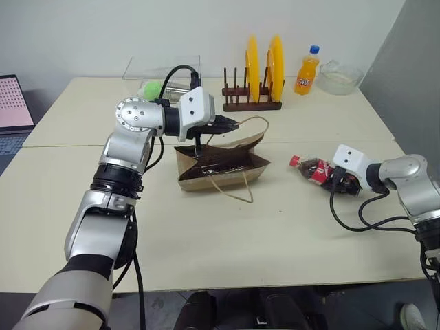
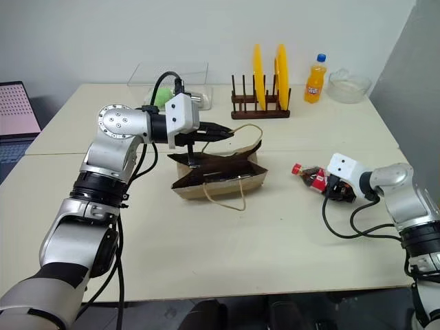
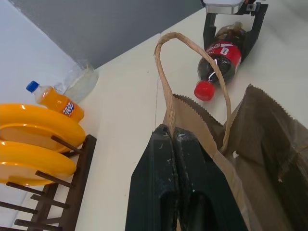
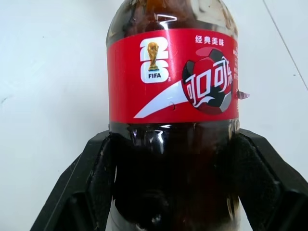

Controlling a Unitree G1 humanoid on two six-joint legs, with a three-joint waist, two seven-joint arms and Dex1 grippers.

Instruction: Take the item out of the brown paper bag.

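The bench [image 1: 227,227] was a pale cream surface with a seam running across it, set against a plain white wall, with a grey partition on the right. At its far edge stood a dark wooden rack [image 1: 251,104] holding two yellow plates [image 1: 264,67], an orange soda bottle [image 1: 306,71] with a blue cap, a clear glass bowl [image 1: 339,77], and a clear container with a green ball [image 1: 152,89] in it. A laptop [image 1: 14,110] sat at the far left.

The brown paper bag [image 1: 221,163] lay near the middle of the bench, its mouth gaping. The left pincer [image 1: 232,124] was closed tight on one of the bag's string handles [image 3: 192,72], which looped up beyond its fingertips.

The cola bottle [image 1: 317,171] was out of the bag, lying on its side on the bench to the bag's right, well apart from it. Its long axis ran roughly level across the bench, red cap pointing toward the bag. The right pincer [image 1: 344,181] straddled the bottle's lower body, its fingers [image 4: 86,187] spread wide and pressed against either side.
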